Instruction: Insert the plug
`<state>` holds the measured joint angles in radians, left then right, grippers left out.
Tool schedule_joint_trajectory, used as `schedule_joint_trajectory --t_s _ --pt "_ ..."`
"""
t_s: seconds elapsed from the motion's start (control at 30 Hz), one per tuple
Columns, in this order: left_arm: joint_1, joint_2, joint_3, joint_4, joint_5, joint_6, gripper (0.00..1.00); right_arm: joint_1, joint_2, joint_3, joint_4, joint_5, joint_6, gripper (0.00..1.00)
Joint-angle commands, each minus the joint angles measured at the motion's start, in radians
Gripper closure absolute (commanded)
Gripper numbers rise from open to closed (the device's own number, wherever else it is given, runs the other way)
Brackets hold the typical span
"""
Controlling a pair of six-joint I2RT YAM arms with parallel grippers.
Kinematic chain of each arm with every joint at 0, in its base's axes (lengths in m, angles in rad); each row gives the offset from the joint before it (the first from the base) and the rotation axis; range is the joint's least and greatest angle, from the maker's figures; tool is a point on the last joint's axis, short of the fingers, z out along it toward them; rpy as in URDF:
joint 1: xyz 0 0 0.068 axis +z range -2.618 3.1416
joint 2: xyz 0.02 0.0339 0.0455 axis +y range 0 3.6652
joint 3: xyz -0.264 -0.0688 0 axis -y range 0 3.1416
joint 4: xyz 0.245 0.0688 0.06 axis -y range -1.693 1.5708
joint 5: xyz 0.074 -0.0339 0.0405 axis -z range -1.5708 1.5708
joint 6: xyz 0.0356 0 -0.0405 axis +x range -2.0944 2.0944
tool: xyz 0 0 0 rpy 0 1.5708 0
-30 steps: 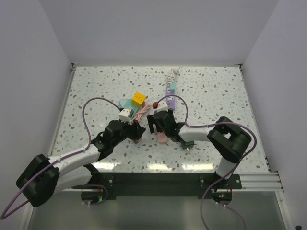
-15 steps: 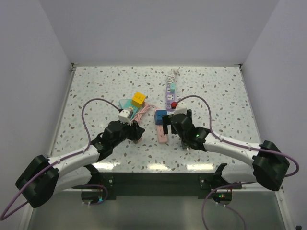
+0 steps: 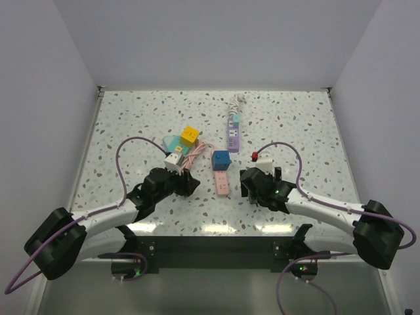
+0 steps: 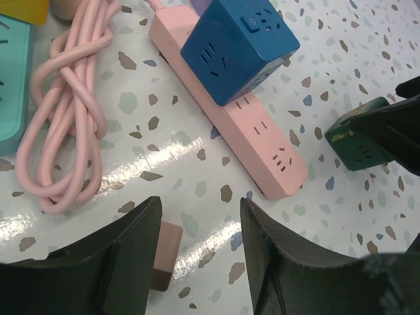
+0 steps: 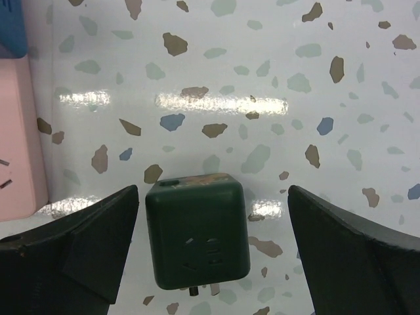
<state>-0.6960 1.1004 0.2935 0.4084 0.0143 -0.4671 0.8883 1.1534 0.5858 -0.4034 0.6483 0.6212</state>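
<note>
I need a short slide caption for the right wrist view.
Open right tool flanking a dark green cube-shaped adapter on the speckled table, pink power strip at left.

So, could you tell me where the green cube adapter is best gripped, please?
Probably by its flat side walls, from above: the green cube adapter lies socket face up, square between the fingers of the open right tool, with bare table either side.
</note>
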Motion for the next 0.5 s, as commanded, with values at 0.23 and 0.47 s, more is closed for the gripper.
schedule_joint_trajectory --t_s 0.23,0.47 --pt "0.004 -0.03 -0.019 0.069 0.027 0.018 0.44 -0.045 0.046 0.006 0.067 -0.027 0.018 0.01" --pt "0.001 -0.03 -0.031 0.11 0.088 0.016 0.45 -0.058 0.089 0.003 0.075 -0.096 0.026 0.08"
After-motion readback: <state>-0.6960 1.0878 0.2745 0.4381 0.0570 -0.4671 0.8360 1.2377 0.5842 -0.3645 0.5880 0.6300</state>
